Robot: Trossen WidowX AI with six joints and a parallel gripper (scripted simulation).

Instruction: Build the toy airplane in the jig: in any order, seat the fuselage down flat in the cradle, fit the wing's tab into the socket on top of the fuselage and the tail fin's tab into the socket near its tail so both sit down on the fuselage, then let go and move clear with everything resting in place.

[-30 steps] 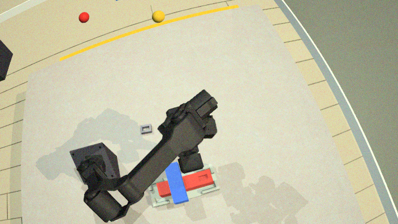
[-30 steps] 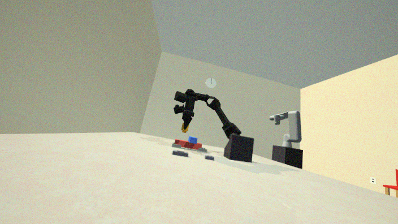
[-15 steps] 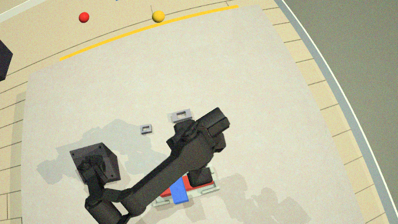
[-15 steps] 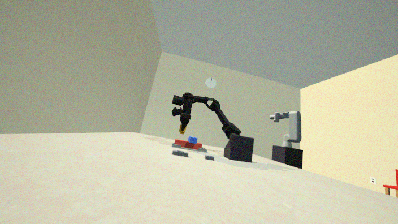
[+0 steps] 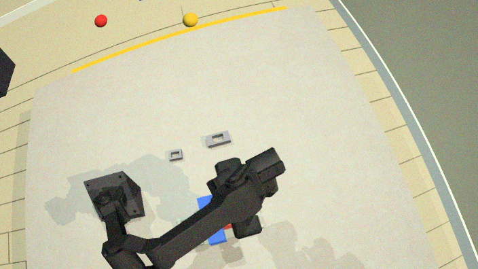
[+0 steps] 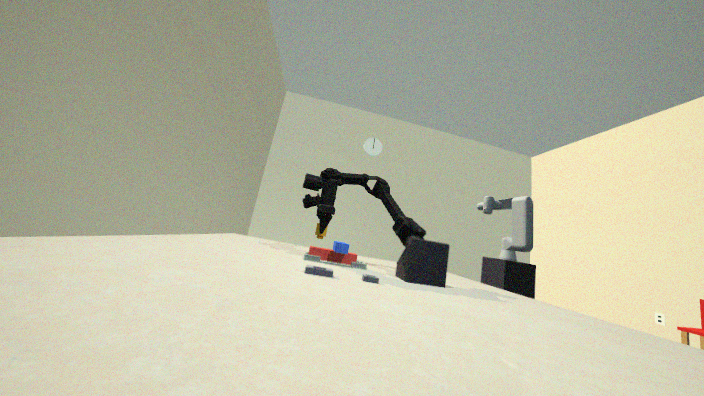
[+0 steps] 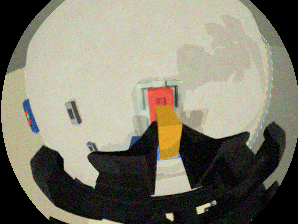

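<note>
The yellow fin [image 6: 317, 230] [image 7: 169, 132] is being grasped by the gripper [image 6: 322, 233] [image 7: 164, 123] and is being held above the red body [image 5: 227, 226] [image 6: 320, 252] [image 7: 155, 106]. The body is being held in the pale jig [image 5: 230, 233] [image 6: 359, 266] [image 7: 142, 95]. The blue wing [image 5: 217, 236] [image 6: 341, 247] [image 7: 135, 142] is being carried across the top of the body. Two gray holders [image 5: 218, 139] [image 6: 319, 271] [image 7: 73, 112] are being kept beside the body, on the table [image 5: 288, 95] [image 6: 200, 310] [image 7: 100, 55].

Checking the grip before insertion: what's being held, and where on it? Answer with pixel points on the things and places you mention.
The yellow tail fin [image 6: 318, 230] [image 7: 169, 132], pinched by its sides near its upper end.
</note>
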